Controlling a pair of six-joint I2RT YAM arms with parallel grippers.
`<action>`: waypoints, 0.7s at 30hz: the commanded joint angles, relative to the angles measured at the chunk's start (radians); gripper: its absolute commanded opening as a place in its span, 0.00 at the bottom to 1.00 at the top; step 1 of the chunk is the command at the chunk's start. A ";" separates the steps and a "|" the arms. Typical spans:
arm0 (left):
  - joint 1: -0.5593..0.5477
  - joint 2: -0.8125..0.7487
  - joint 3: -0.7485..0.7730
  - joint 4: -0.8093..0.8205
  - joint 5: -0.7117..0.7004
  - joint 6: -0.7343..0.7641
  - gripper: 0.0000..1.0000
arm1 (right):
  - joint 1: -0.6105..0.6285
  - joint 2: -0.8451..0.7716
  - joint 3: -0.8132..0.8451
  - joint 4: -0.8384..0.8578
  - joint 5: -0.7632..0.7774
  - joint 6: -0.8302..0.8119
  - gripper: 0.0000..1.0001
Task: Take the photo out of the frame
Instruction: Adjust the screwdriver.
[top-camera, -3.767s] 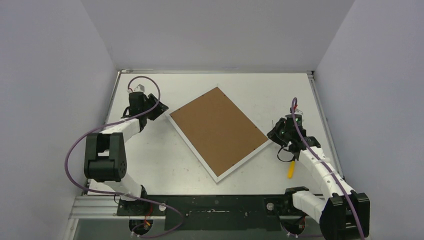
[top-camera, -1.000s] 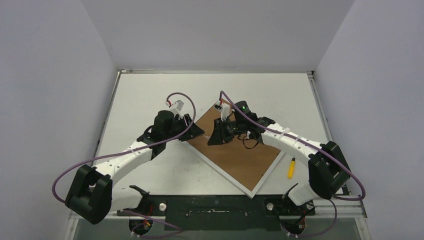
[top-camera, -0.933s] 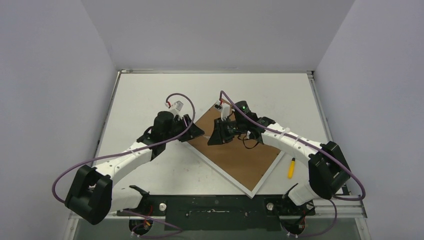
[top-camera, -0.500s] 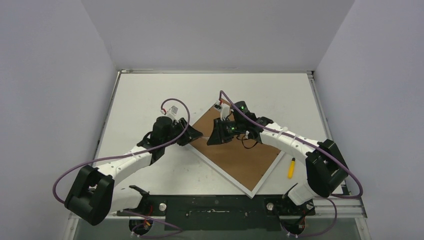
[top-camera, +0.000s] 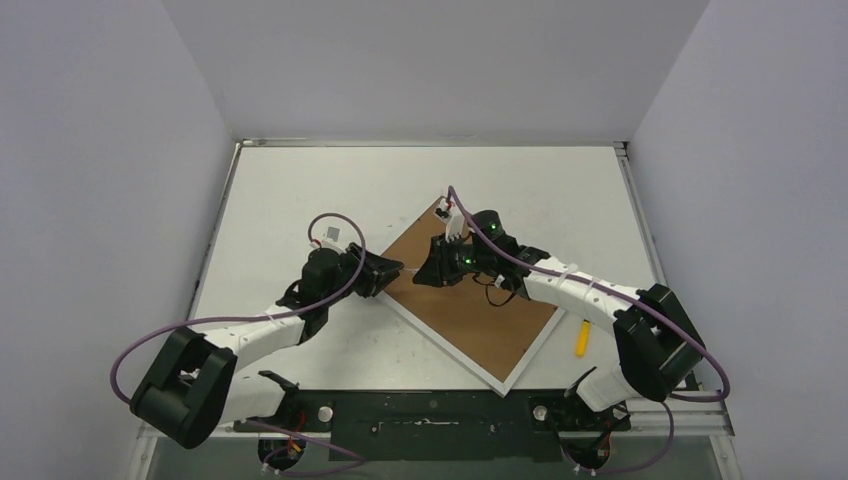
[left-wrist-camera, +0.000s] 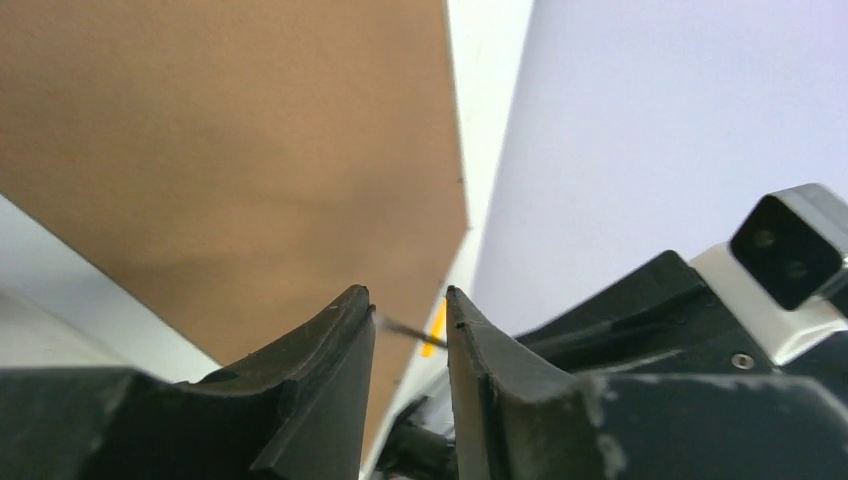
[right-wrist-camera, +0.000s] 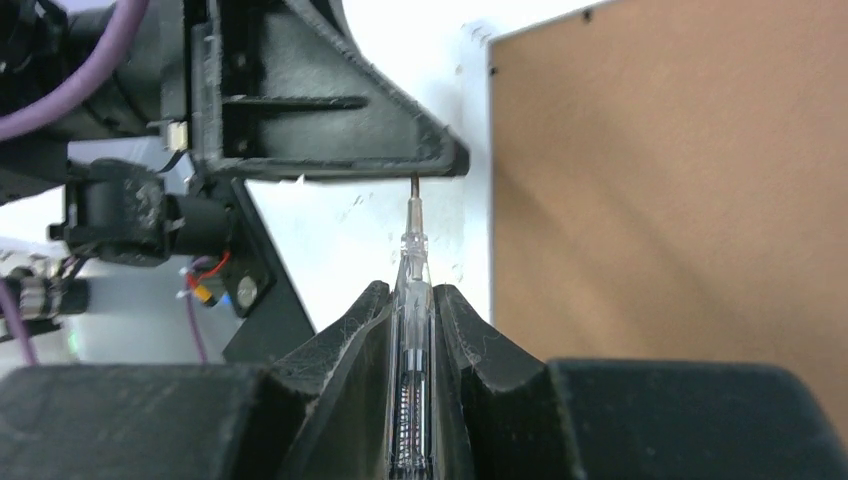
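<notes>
frame: the frame (top-camera: 470, 312) lies face-down mid-tabletop (top-camera: 300, 190), turned cornerwise, brown backing (right-wrist-camera: 660, 170) up and seated inside the white border
photo: not visible; judged to be inside under the backing, not out yet
right tool: right tool (right-wrist-camera: 410, 290) clenched on a clear stylus (right-wrist-camera: 412, 240) with a metal tip, pointing left over the frame's left border
left tool: left tool (left-wrist-camera: 408, 295) is at the frame's left edge, pads a narrow gap apart, nothing clamped; the thin metal tip shows just past the gap
contact: the stylus tip is right at the left tool's finger; it does not touch the frame
other: yellow pen (top-camera: 581, 337) on the tabletop, right of the frame, well apart from both tools
step: judged early, bringing the stylus tip to the left tool's fingers above the frame
next: get the tip under the backing edge or a retaining tab, with the left tool steadying the border
risk: the tip may skate off the board, or the frame may slide
</notes>
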 joint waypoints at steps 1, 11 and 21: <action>-0.019 0.023 -0.031 0.206 0.013 -0.269 0.34 | 0.003 -0.031 -0.009 0.190 0.124 -0.061 0.15; -0.028 0.034 -0.060 0.302 -0.033 -0.500 0.29 | 0.007 -0.032 -0.030 0.227 0.150 -0.113 0.14; -0.034 -0.022 -0.089 0.281 -0.098 -0.585 0.00 | 0.009 -0.059 -0.095 0.337 0.121 -0.131 0.21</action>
